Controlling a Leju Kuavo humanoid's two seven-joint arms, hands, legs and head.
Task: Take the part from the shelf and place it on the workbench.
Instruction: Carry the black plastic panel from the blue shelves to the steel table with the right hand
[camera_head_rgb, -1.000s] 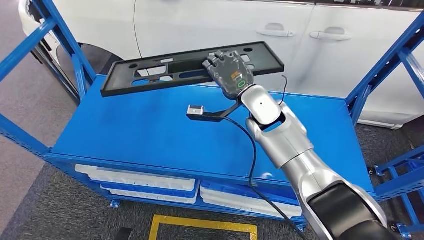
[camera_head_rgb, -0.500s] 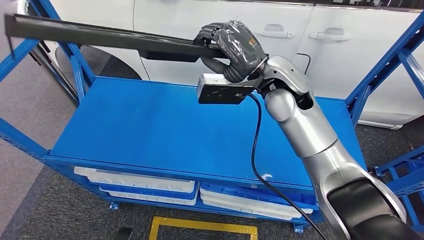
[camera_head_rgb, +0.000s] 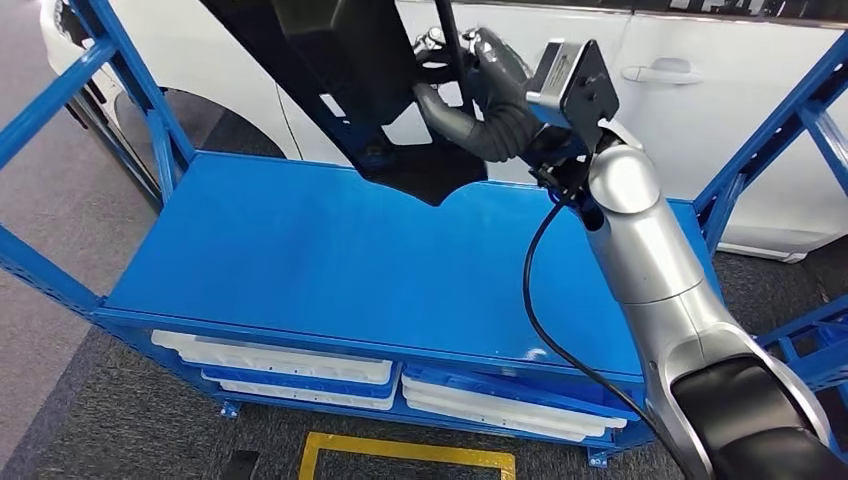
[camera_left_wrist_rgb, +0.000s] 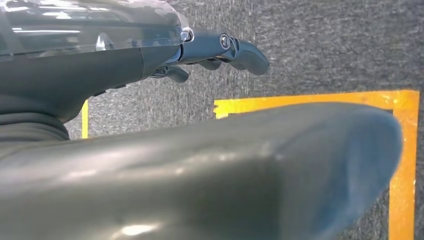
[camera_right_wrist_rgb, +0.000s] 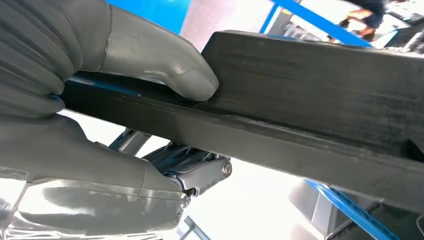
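Blue shelf (camera_head_rgb: 300, 260) before a white car (camera_head_rgb: 700, 120), grey floor with yellow marking below. Upper middle of frame: long black part (camera_head_rgb: 340, 70) lifted clear, tilted steeply, gripped by right hand (camera_head_rgb: 480, 90), fingers (camera_right_wrist_rgb: 165, 70) clamped on its edge. Likely rigid, light, awkwardly long; better held nearer middle. Left hand (camera_left_wrist_rgb: 220, 47): cannot tell.

Since a second ago, our right hand (camera_head_rgb: 480, 85) has raised the black part (camera_head_rgb: 345, 75) clear of the blue shelf (camera_head_rgb: 300, 260), turning it from flat to steeply tilted, close to the camera.
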